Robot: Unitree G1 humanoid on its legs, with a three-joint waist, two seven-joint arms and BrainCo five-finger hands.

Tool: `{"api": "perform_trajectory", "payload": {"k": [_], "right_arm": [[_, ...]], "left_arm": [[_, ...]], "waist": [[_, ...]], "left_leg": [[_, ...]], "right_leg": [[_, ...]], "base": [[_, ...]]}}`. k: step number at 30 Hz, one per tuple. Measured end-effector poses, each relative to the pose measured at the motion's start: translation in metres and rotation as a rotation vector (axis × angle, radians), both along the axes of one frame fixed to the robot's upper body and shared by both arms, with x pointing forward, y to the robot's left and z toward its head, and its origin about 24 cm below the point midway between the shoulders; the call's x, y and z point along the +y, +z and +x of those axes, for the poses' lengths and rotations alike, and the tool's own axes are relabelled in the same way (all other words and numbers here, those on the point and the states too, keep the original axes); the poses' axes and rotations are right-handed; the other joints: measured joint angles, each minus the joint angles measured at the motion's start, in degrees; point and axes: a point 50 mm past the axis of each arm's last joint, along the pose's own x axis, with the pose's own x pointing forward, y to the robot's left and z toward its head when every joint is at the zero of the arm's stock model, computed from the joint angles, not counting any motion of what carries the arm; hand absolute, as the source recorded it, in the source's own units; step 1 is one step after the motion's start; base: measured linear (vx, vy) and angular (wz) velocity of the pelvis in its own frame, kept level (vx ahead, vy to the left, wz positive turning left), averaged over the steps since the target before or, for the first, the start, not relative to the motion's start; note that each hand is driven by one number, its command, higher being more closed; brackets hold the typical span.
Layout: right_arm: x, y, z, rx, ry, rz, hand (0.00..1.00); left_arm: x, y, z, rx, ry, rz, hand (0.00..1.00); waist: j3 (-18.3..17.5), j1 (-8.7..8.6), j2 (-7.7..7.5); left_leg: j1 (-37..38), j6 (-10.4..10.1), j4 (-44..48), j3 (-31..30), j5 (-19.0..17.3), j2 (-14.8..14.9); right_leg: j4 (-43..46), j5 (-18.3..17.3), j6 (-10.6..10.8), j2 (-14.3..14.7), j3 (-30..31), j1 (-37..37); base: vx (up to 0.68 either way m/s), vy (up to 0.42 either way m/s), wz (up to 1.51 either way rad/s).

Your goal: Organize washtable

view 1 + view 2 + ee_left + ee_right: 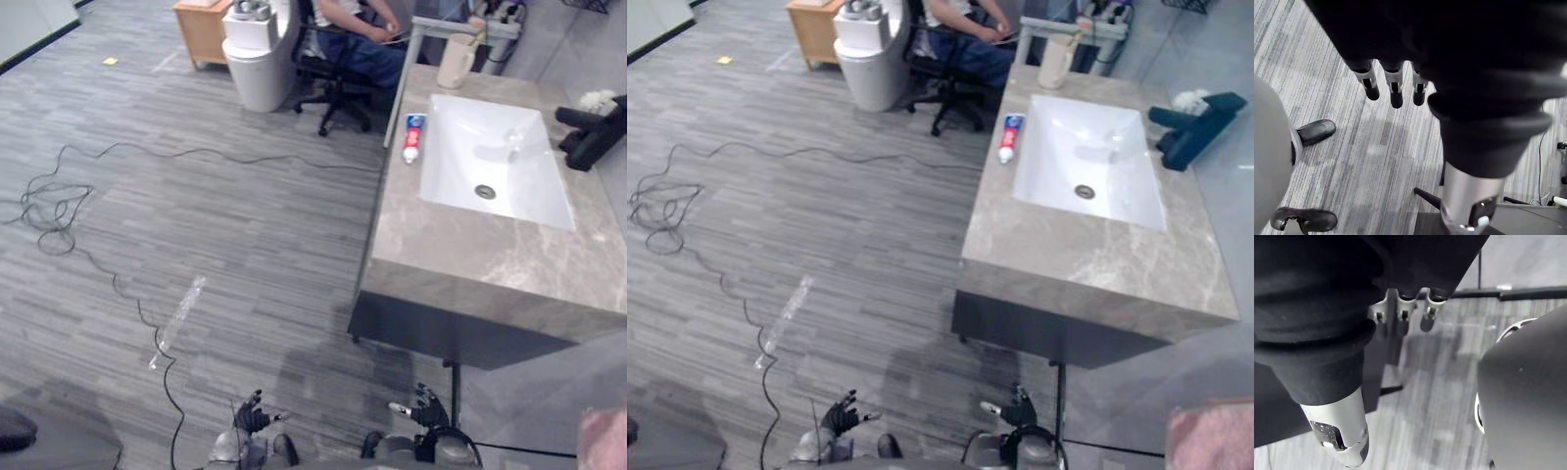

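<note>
On the right side of the head views stands the washtable (pixel 470 255), grey marbled top, w/ grey plank floor (pixel 245 215) spreading to its left. A white rectangular basin (pixel 495 147) is sunk in the far half of the top, drain (pixel 485 192) near its front edge. At the far end a person (pixel 358 39) sits on a black wheeled chair (pixel 338 98), next to a white toilet and a small wooden cabinet (pixel 201 29). A dark angular object (pixel 593 132) lies on the counter just beside the basin's right edge, something white and fluffy (pixel 598 100) behind it. A beige cup (pixel 456 61) stands upright at the far left corner of the counter. A toothpaste tube (pixel 414 138) lies flat on the counter, just beside the basin's left edge, cap toward the robot. A clear plastic strip (pixel 178 318) lies on the floor, well apart from the washtable. Left hand (pixel 251 417) and right hand (pixel 428 407) hang low over the floor in front of the washtable, not touching it. Left fingers (pixel 1396 93) approx straight, holding nothing; right fingers (pixel 1400 316) relaxed, also empty.
</note>
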Motion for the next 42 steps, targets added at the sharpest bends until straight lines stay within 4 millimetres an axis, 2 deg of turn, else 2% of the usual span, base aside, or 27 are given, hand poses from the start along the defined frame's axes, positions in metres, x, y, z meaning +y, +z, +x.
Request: {"api": "perform_trajectory", "payload": {"k": [2, 4, 6, 8, 10, 11, 14, 16, 17, 18, 19, 20, 21, 22, 23, 26, 28, 29, 30, 31, 32, 33, 34, 35, 37, 39, 42], "right_arm": [[-0.001, 0.001, 0.003, -0.01, 0.007, 0.002, 0.0], [0.001, 0.001, 0.003, -0.01, 0.012, 0.011, 0.0], [0.002, 0.001, 0.002, -0.005, 0.021, 0.011, 0.0], [0.004, -0.001, 0.0, 0.005, 0.025, 0.016, 0.0], [0.008, -0.001, -0.001, 0.007, 0.021, 0.029, 0.0], [0.013, -0.003, -0.004, 0.016, 0.014, 0.047, 0.0], [0.015, -0.002, -0.003, 0.005, -0.051, 0.078, 0.0], [0.013, -0.004, -0.007, 0.014, -0.076, 0.081, 0.0], [0.01, -0.005, -0.014, 0.03, -0.104, 0.081, 0.0], [0.005, -0.003, -0.01, 0.006, -0.114, 0.074, 0.0], [0.004, -0.001, -0.008, -0.008, -0.112, 0.07, 0.0], [0.005, 0.0, -0.007, -0.017, -0.11, 0.072, 0.0], [0.007, 0.001, -0.006, -0.027, -0.106, 0.074, 0.0], [0.008, 0.002, -0.005, -0.036, -0.103, 0.075, 0.0], [0.008, 0.001, -0.007, -0.033, -0.108, 0.077, 0.0], [0.005, 0.004, -0.001, -0.064, -0.112, 0.078, 0.0], [0.002, 0.006, 0.0, -0.083, -0.149, 0.097, 0.0], [-0.004, 0.007, 0.001, -0.103, -0.182, 0.093, 0.0], [-0.007, 0.007, -0.001, -0.102, -0.199, 0.088, 0.0], [-0.008, 0.007, -0.002, -0.099, -0.203, 0.086, 0.0], [-0.009, 0.006, -0.006, -0.089, -0.205, 0.082, 0.0], [-0.016, 0.01, -0.003, -0.104, -0.199, 0.064, 0.0], [-0.018, 0.011, -0.002, -0.107, -0.191, 0.057, 0.0], [-0.017, 0.01, 0.001, -0.093, -0.158, 0.05, 0.0], [-0.012, 0.008, -0.001, -0.073, -0.123, 0.054, 0.0], [-0.01, 0.006, -0.003, -0.053, -0.117, 0.055, 0.0], [0.0, 0.008, 0.005, -0.064, -0.08, 0.072, 0.0]], "left_arm": [[0.002, -0.001, -0.002, 0.004, 0.0, 0.006, 0.0], [0.009, -0.001, -0.003, 0.008, 0.002, 0.025, 0.0], [0.014, -0.002, -0.005, 0.023, 0.012, 0.038, 0.0], [0.021, -0.002, -0.007, 0.031, 0.045, 0.046, 0.0], [0.025, -0.001, -0.008, 0.029, 0.071, 0.055, 0.0], [0.031, 0.0, -0.006, 0.02, 0.087, 0.071, 0.0], [0.034, 0.0, -0.005, 0.018, 0.11, 0.074, 0.0], [0.035, 0.002, -0.001, 0.002, 0.129, 0.071, 0.0], [0.035, 0.004, 0.004, -0.019, 0.128, 0.07, 0.0], [0.029, 0.004, 0.006, -0.032, 0.145, 0.052, 0.0], [0.031, 0.005, 0.006, -0.034, 0.162, 0.052, 0.0], [0.031, 0.005, 0.007, -0.035, 0.176, 0.05, 0.0], [0.032, 0.006, 0.009, -0.041, 0.179, 0.052, 0.0], [0.033, 0.006, 0.01, -0.045, 0.188, 0.05, 0.0], [0.033, 0.006, 0.009, -0.042, 0.196, 0.047, 0.0], [0.027, 0.005, 0.011, -0.035, 0.171, 0.037, 0.0], [0.021, 0.003, 0.011, -0.026, 0.161, 0.024, 0.0], [0.015, 0.0, 0.006, -0.008, 0.172, 0.004, 0.0], [0.012, -0.001, 0.003, -0.003, 0.18, -0.005, 0.0], [0.011, 0.0, 0.004, -0.008, 0.188, -0.012, 0.0], [0.013, 0.0, 0.002, -0.018, 0.233, -0.019, 0.0], [0.011, 0.003, 0.005, -0.045, 0.29, -0.04, 0.0], [0.01, 0.003, 0.004, -0.051, 0.3, -0.046, 0.0], [0.009, 0.003, 0.0, -0.054, 0.315, -0.051, 0.0], [0.013, 0.003, -0.007, -0.05, 0.349, -0.055, 0.0], [0.014, 0.005, -0.005, -0.076, 0.363, -0.058, 0.0], [0.019, 0.01, 0.005, -0.113, 0.372, -0.057, 0.0]], "waist": [[0.12, -0.19, 0.31], [0.3, -0.31, 0.17], [0.29, -0.38, -1.05], [0.4, 0.36, -1.24], [0.27, 0.38, -2.06], [-0.07, 0.59, -4.03], [0.8, 0.44, -4.57], [0.65, 1.17, -5.61], [0.7, 1.88, -6.45], [1.32, 1.81, -5.26], [1.61, 1.88, -4.59], [2.18, 1.83, -3.75], [2.31, 1.82, -4.05], [2.38, 2.3, -4.7], [2.41, 2.43, -4.79], [2.41, 1.49, -4.47], [2.44, 0.16, -3.99], [2.63, -1.31, -2.66], [2.53, -1.53, -2.25], [2.51, -1.59, -2.07], [2.36, -1.77, -2.15], [2.48, -1.03, 0.44], [2.38, -0.73, 1.46], [2.72, 0.75, 3.3], [3.23, 2.24, 2.53], [3.2, 3.62, 2.13], [3.77, 4.67, 0.53]], "left_leg": [[-1.05, 0.91, 0.04, -3.97, -0.12, -0.25], [-2.38, 3.25, -0.23, -8.43, 0.51, -0.14], [-3.39, 3.5, -0.43, -11.96, 0.94, -0.84], [-4.71, 3.41, -0.45, -13.87, 1.25, -1.16], [-6.09, 3.4, -0.46, -14.48, 1.25, -2.15], [-7.28, 3.35, -0.46, -14.34, 1.79, -4.44], [-7.64, 3.93, -0.26, -13.44, 2.29, -5.16], [-9.5, 6.07, 4.37, -10.14, 0.71, -6.11], [-11.5, 7.39, 11.43, -6.13, -3.06, -6.95], [-13.76, 7.67, 18.73, -5.15, -8.82, -6.03], [-14.34, 8.27, 20.62, -6.1, -10.77, -5.38], [-12.29, 9.32, 20.91, -7.69, -12.47, -5.07], [-11.32, 9.65, 20.83, -8.29, -13.1, -4.83], [-9.08, 9.9, 19.44, -8.46, -13.82, -4.57], [-6.65, 9.86, 17.15, -8.45, -14.19, -4.57], [-2.41, 9.38, 11.52, -8.57, -14.15, -5.6], [1.7, 9.04, 8.27, -10.45, -14.29, -7.22], [4.74, 7.38, 7.61, -12.15, -15.24, -7.3], [5.49, 6.57, 10.06, -12.37, -15.77, -7.66], [5.35, 5.09, 13.2, -11.61, -16.66, -7.83], [1.37, 2.75, 29.44, -8.0, -18.37, -8.91], [-5.03, 2.37, 49.19, -4.54, -16.48, -5.02], [-6.27, 2.39, 52.71, -4.14, -16.12, -3.7], [-9.69, 4.02, 62.82, -0.88, -17.44, 1.02], [-12.53, 4.63, 66.71, 0.05, -17.83, 4.26], [-16.58, 4.64, 64.13, -0.6, -18.1, 6.8], [-23.71, 3.49, 49.2, -3.7, -18.77, 6.16]], "right_leg": [[6.67, -0.08, -0.52, 1.27, 9.86, -3.45], [11.79, -0.37, -1.43, 2.92, 19.76, -6.61], [9.4, -1.12, -1.23, 2.81, 21.44, -4.02], [5.99, -1.28, -1.04, 2.59, 20.87, -1.94], [1.88, -2.31, 0.49, 1.61, 20.85, -0.61], [-2.07, -5.73, 2.94, -0.4, 21.0, 0.36], [-2.9, -6.66, 4.35, -1.64, 19.2, 0.37], [-2.46, -7.95, 7.47, -4.55, 17.56, 1.08], [-0.81, -7.16, 12.13, -6.89, 15.37, 2.56], [10.02, -5.94, 10.76, -6.58, 17.22, -1.24], [16.38, -4.6, 9.13, -6.15, 18.73, -3.7], [28.48, -0.34, 5.23, -4.85, 21.42, -9.56], [32.09, -1.92, 4.9, -3.67, 22.05, -11.34], [34.68, -6.13, 4.38, -1.25, 21.12, -14.21], [33.42, -8.27, 3.44, 0.75, 18.41, -16.86], [23.13, -8.73, 1.49, 4.66, 11.08, -22.21], [16.91, -6.52, -1.7, 7.88, 9.81, -23.69], [17.1, -5.79, -3.98, 9.41, 8.52, -23.19], [17.06, -4.98, -5.88, 9.97, 6.87, -22.3], [16.74, -4.41, -6.91, 10.48, 5.91, -21.51], [10.53, -0.01, -11.88, 13.2, 5.35, -17.15], [6.62, -0.34, -14.59, 15.18, 6.17, -12.91], [6.23, -0.51, -14.82, 15.88, 7.38, -12.19], [5.83, -3.11, -14.65, 17.64, 11.32, -8.41], [4.7, -5.68, -13.87, 17.45, 16.56, -2.35], [2.13, -7.01, -12.14, 15.96, 21.76, 2.96], [-1.47, -7.65, -11.06, 10.87, 30.16, 9.36]], "base": [[-0.08, 0.053, 0.67], [-0.07, 0.017, 1.02], [-0.05, -0.061, 1.12], [-0.09, -0.029, 0.75], [-0.07, -0.023, 0.38], [-0.05, -0.02, 0.18], [-0.04, 0.013, 0.27], [0.07, 0.103, 0.49], [0.21, 0.192, 0.64], [0.18, 0.167, 0.59], [0.16, 0.18, 0.45], [0.17, 0.153, 0.29], [0.3, 0.225, 0.29], [0.37, 0.218, 0.11], [0.31, 0.176, -0.04], [0.36, 0.167, -0.07], [0.52, 0.146, 0.56], [0.74, 0.158, 0.98], [0.67, 0.119, 0.85], [0.71, 0.099, 0.76], [0.85, 0.057, 0.55], [0.7, 0.035, 0.27], [0.68, 0.081, -0.61], [0.7, 0.124, -1.15], [0.76, 0.139, -1.26], [0.66, 0.207, -1.16], [0.62, 0.342, -1.36]]}}
